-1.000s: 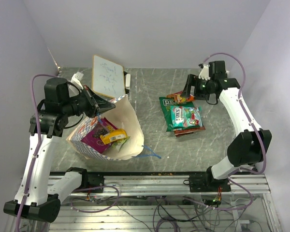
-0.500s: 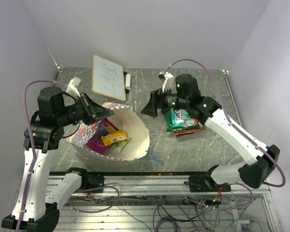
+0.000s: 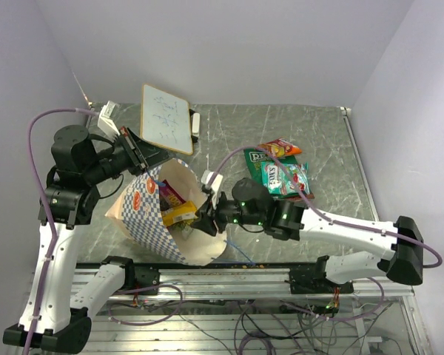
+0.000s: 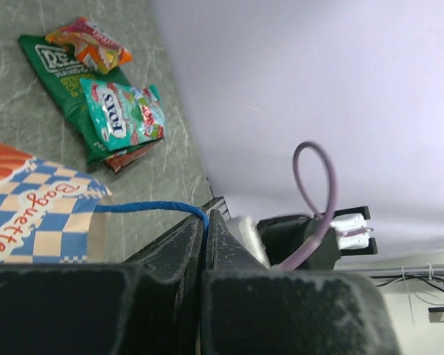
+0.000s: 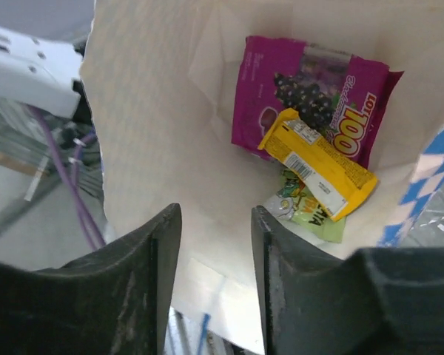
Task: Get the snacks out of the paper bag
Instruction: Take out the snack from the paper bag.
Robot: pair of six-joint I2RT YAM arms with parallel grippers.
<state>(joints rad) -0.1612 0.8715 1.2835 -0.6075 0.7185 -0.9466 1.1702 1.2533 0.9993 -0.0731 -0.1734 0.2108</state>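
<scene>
The left tool (image 4: 205,220) pinches the blue cord (image 4: 148,206) of the paper bag (image 4: 37,211).

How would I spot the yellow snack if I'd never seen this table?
Find the blue-and-white checkered paper bag on the left side of the table. Inside, the yellow packet lies slantwise across a larger magenta packet and a green packet. It alone is narrow and yellow.

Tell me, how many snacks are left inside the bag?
3: a magenta packet, a yellow packet lying across it, a green packet beneath. Others may be hidden.
</scene>
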